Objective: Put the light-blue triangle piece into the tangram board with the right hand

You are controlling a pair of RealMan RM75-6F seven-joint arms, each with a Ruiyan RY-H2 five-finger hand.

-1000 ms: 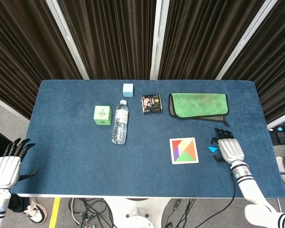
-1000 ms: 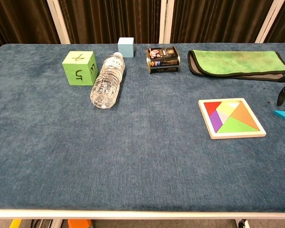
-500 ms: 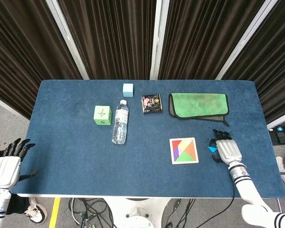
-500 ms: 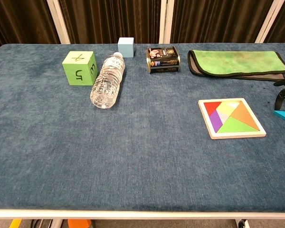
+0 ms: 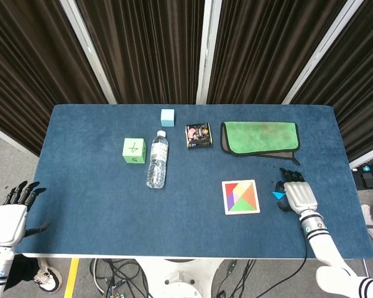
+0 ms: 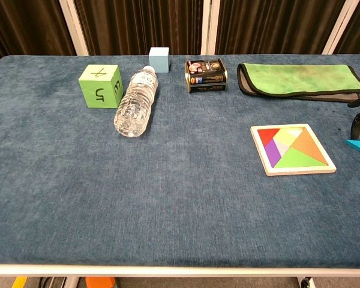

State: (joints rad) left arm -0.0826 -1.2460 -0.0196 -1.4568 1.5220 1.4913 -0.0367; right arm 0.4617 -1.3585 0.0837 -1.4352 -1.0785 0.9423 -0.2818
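The light-blue triangle piece lies flat on the blue table, just right of the tangram board. The board holds several coloured pieces, with a pale bare slot near its top edge. My right hand is palm down directly right of the triangle, its dark fingers arched over the piece at the frame edge. The triangle still rests on the cloth and nothing lifts it. My left hand hangs off the table's left side, fingers spread and holding nothing.
A folded green cloth lies behind the board. A small dark tin, a water bottle on its side, a green cube and a light-blue cube sit to the left. The table edge runs close to my right wrist.
My right hand stayed about where it was beside the triangle. The triangle and board have not moved. The left hand is still.
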